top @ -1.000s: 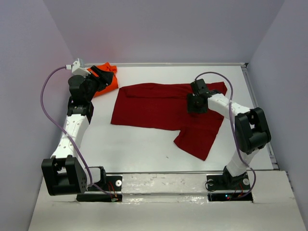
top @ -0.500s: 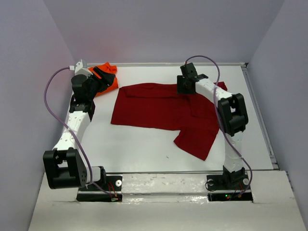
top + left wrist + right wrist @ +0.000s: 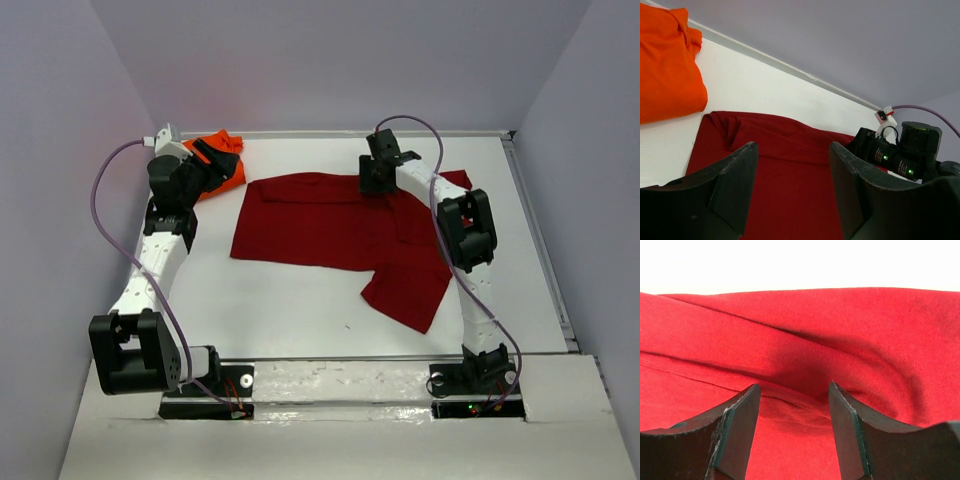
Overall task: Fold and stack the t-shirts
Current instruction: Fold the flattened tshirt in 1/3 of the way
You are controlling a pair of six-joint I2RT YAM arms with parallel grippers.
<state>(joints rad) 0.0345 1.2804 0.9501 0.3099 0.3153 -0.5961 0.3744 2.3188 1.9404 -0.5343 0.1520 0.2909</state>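
Crimson cloth t-shirt (image 3: 330, 225): spread flat, middle of white table (image 3: 280, 310).
Orange cloth t-shirt (image 3: 232, 172): bunched, far-left corner.
Left gripper (image 3: 792, 147): fingers apart, empty, near the orange one.
Right gripper (image 3: 794, 387): fingers apart, low over crimson far edge.

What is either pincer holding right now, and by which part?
Nothing. The left pincer is open near the orange t-shirt. The right pincer is open over the red t-shirt's far edge, with no cloth pinched.

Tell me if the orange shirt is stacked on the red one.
No, the orange shirt lies beside the red shirt, bare table between them.
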